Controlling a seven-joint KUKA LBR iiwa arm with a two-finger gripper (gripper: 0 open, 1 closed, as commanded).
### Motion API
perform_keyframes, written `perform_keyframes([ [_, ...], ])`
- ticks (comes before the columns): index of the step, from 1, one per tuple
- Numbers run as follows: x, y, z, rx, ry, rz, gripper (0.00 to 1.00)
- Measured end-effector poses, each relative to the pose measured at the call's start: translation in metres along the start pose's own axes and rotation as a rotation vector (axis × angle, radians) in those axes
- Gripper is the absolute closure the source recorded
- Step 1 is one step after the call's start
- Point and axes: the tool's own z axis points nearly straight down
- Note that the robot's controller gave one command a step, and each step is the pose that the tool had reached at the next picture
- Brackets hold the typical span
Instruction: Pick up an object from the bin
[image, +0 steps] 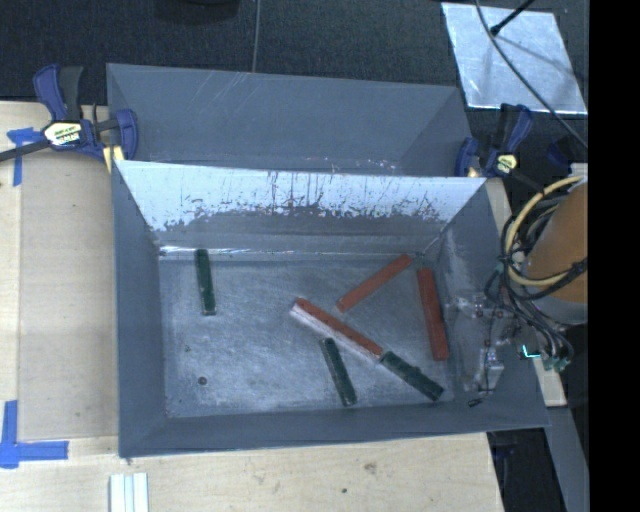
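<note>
My gripper (489, 352) hangs over the bin's right wall, near the front right corner. Closest to it on the bin floor is a red stick (432, 313) lying lengthwise beside the right wall. A dark green stick (410, 376) lies slanted just left of the gripper, near the front. Nothing shows in the gripper's grasp.
Further left lie an orange-brown stick (374, 283), a long red and pale stick (335, 328) and another dark green stick (338, 371). A lone dark green stick (205, 282) lies at the far left. The arm with its cables stands outside the right rim.
</note>
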Motion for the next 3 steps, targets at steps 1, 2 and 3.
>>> perform_keyframes([
  [1, -0.002, 0.061, 0.069, 0.0, -0.016, -0.031, 0.0],
  [2, 0.0, 0.11, 0.037, -0.001, -0.01, 0.055, 0.0],
  [3, -0.012, 0.078, 0.038, 0.001, -0.011, 0.185, 0.0],
])
